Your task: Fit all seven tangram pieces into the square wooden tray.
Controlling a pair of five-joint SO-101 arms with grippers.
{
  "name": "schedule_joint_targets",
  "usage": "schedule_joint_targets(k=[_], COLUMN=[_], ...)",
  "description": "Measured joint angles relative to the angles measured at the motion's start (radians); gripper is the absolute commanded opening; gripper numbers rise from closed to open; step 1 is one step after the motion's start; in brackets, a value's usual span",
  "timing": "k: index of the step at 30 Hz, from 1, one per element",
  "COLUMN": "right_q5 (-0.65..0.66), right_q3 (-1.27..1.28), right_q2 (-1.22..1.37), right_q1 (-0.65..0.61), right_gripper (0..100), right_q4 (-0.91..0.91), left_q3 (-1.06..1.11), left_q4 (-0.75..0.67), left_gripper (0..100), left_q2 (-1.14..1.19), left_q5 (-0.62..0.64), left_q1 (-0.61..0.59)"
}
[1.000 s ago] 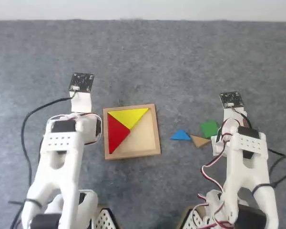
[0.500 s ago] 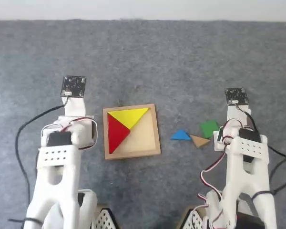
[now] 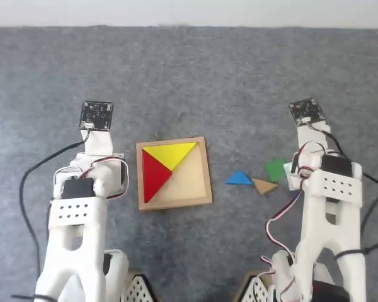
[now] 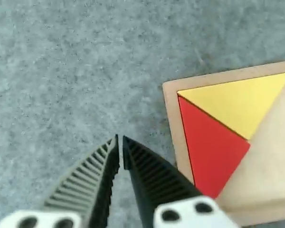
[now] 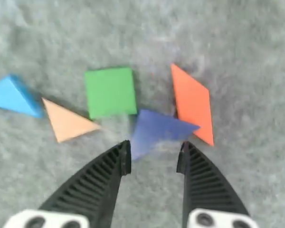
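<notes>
The square wooden tray (image 3: 205,171) lies mid-table with a yellow triangle (image 3: 169,153) and a red triangle (image 3: 154,175) fitted in its left half. The same tray (image 4: 171,102) lies beside my left gripper (image 4: 119,141), which is shut with nothing in it over bare carpet. My right gripper (image 5: 152,156) is open just above a dark blue triangle (image 5: 154,130). Around that piece lie a green square (image 5: 109,91), an orange parallelogram (image 5: 192,103), a tan triangle (image 5: 66,124) and a light blue triangle (image 5: 12,96). Seen from above, the light blue triangle (image 3: 239,178), tan triangle (image 3: 263,185) and green square (image 3: 275,168) lie right of the tray.
Grey carpet (image 3: 195,82) covers the table, with wide free room behind the tray and the arms. The right arm's body (image 3: 327,189) covers the pieces nearest it in the high view.
The left arm drew back left from the tray and has stayed there. The right arm's wrist swung a little forward over the loose pieces.
</notes>
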Motion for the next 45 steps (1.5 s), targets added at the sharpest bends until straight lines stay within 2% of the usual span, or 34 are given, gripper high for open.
schedule_joint_targets(k=[3,7,13,17,23,33,39,44,45], right_q5=[-0.012,-0.003,0.017,0.097,0.17,0.219,0.219,0.215,0.215], right_q3=[-0.018,-0.066,-0.19,-0.222,-0.23,-0.27,-0.282,-0.288,-0.288], right_q2=[0.037,0.207,0.414,0.44,0.46,0.666,0.681,0.683,0.683], right_q1=[-0.044,-0.086,-0.008,0.035,0.153,0.155,0.132,0.123,0.123], right_gripper=[17.7,17.7,17.9,18.0,18.0,18.1,17.5,5.3,5.8], right_q4=[0.0,-0.003,-0.003,-0.003,-0.14,-0.284,-0.302,-0.304,-0.304], left_q3=[0.017,0.017,0.017,0.017,0.017,0.08,0.08,0.08,0.08], left_q4=[0.0,0.0,0.0,0.0,0.0,-0.04,-0.044,-0.044,-0.044], left_gripper=[2,2,2,2,2,2,2,2,2], left_q2=[-0.005,-0.009,-0.009,-0.009,-0.009,-0.009,-0.009,-0.009,-0.009], left_q5=[-0.003,-0.005,-0.02,-0.029,-0.029,-0.029,-0.029,-0.029,-0.029], left_q1=[-0.002,-0.002,0.0,0.0,0.0,0.068,0.074,0.075,0.075])
